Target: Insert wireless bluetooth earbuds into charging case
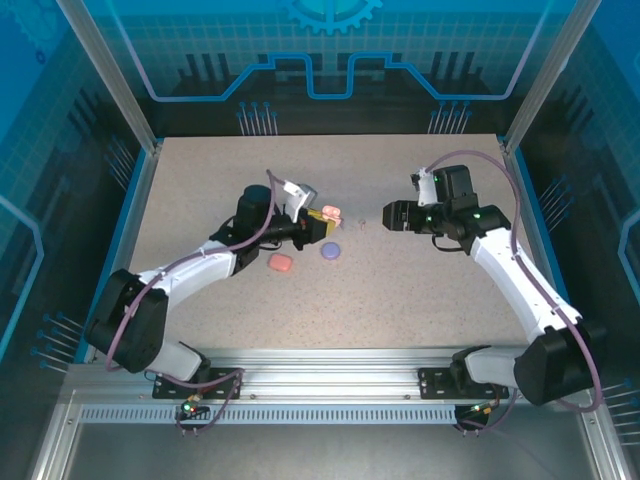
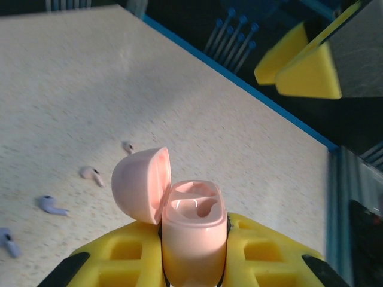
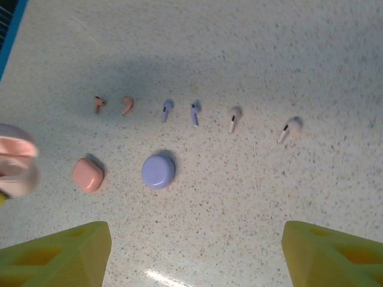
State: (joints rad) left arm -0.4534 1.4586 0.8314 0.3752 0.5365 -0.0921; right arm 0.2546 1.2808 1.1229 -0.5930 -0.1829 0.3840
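Top view high overhead, wrist views nearer (right straight down), all sharing the table [image 1: 400,290].

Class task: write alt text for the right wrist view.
Six earbuds lie in a row on a table: two red-orange, two purple, two beige. Below sit a salmon case and a round purple case; an open pink case at left.

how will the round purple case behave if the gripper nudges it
The purple case looks smooth and rounded, so it would probably slide on the table rather than tip. It lies flat and closed, so rolling seems unlikely.
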